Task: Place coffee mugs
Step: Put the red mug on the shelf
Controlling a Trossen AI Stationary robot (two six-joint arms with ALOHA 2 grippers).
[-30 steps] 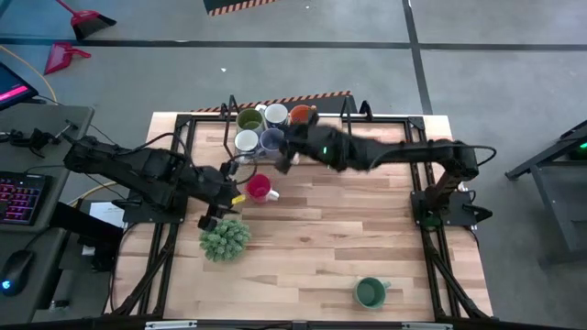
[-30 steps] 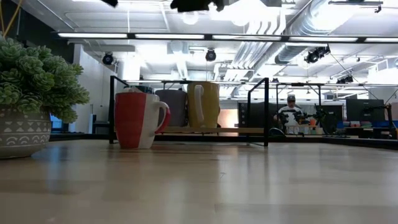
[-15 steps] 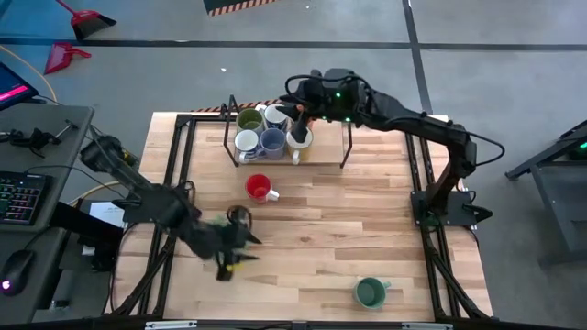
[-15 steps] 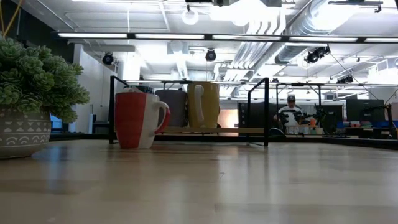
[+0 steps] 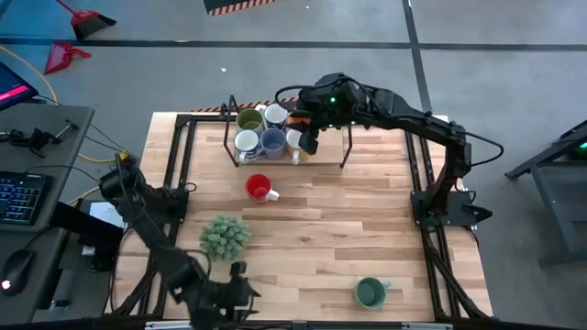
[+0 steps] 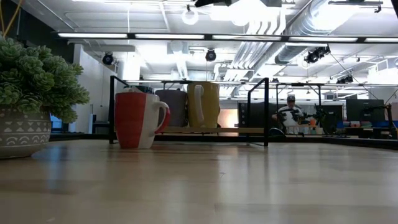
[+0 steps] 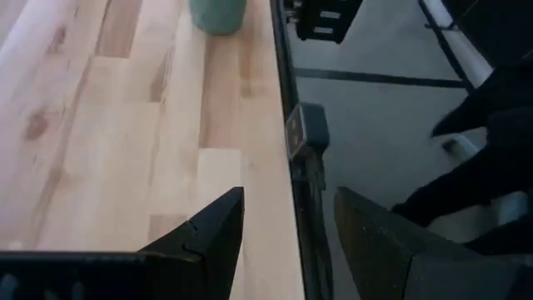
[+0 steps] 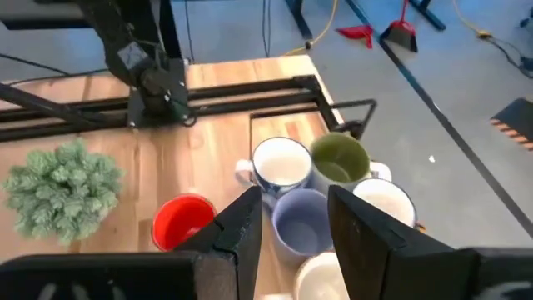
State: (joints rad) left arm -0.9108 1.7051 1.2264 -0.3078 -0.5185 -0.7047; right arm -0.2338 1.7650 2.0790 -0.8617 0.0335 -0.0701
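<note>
From the high view I have the right tool [image 5: 309, 142] hanging over the black rack [image 5: 347, 147] at the far edge of the bench [image 5: 385, 229], above the cluster of mugs [image 5: 261, 130] packed there, which I take as lining up over the rack; the red mug [image 5: 260, 188] stands alone just in front of it, and the dark green mug [image 5: 371, 292] sits well apart near the front edge. The left tool [image 5: 237, 295] is still moving at the front-left, past the plant [image 5: 225, 236], out of the way. In the low view the red mug [image 6: 139, 119] stands upright beside the potted plant [image 6: 34, 93], with an olive mug [image 6: 203, 104] on the rack behind. My left wrist view shows the fingers [image 7: 215, 237] spread apart and gripping nothing over the bench edge. The right wrist view shows its fingers [image 8: 240, 229] likewise parted and unloaded, framing the blue mug [image 8: 302, 218] beneath.
</note>
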